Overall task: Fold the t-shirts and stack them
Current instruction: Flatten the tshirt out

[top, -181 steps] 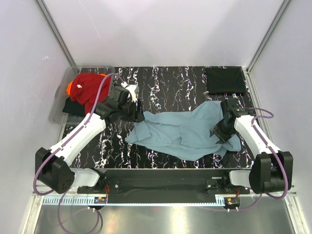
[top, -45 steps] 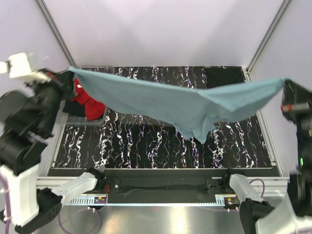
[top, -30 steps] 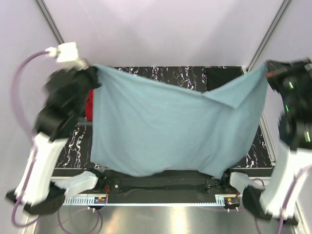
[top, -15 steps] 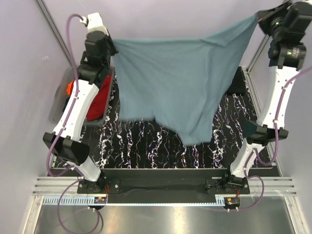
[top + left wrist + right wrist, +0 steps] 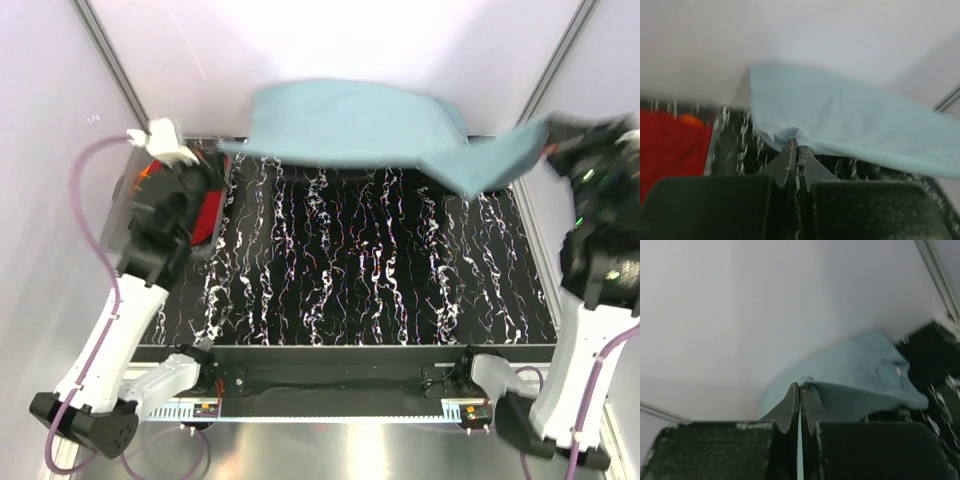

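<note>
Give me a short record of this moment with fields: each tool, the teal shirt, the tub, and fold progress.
left tool: shut on one edge of the teal t-shirt
right tool: shut on the opposite edge of the teal t-shirt
teal t-shirt: held in the air above the table, stretched between the two tools toward the far side
tub: far left, holds a red t-shirt
fold progress: not yet folded

Around me: plain white walls [image 5: 330,40], grey metal posts [image 5: 108,62] in both far corners. My table [image 5: 380,280] has a black top veined white; silver rail [image 5: 330,412] along its near edge.
</note>
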`<state>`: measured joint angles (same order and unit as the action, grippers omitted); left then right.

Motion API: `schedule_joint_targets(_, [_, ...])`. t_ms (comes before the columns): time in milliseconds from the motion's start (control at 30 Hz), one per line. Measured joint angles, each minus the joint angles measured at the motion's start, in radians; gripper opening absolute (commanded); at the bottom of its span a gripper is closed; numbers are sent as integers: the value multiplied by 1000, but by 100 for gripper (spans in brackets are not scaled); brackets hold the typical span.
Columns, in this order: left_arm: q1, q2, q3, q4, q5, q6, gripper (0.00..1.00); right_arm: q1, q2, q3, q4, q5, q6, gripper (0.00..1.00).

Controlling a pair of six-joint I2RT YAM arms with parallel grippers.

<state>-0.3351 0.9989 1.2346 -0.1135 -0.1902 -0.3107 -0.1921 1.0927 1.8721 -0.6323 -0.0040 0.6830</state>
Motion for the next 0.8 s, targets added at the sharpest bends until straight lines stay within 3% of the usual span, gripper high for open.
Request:
schedule_joint_targets(133, [0,-43,-256,-85,37,-37,0,-1,-159,-406,-68,-52,29,0])
schedule_joint_targets(233, [-2,-53,-357,-188,79,-61,0,-1,-175,-531,-170,-70,26,0])
schedule_joint_targets(467, [-6,-161,-494,-325,102,-124,0,-1,-254,-637,-387,-49,-26,0])
schedule_joint_targets(800, [-6,-15,-513,-419,137,-206,0,-1,-374,-794,-493,-5,4,0])
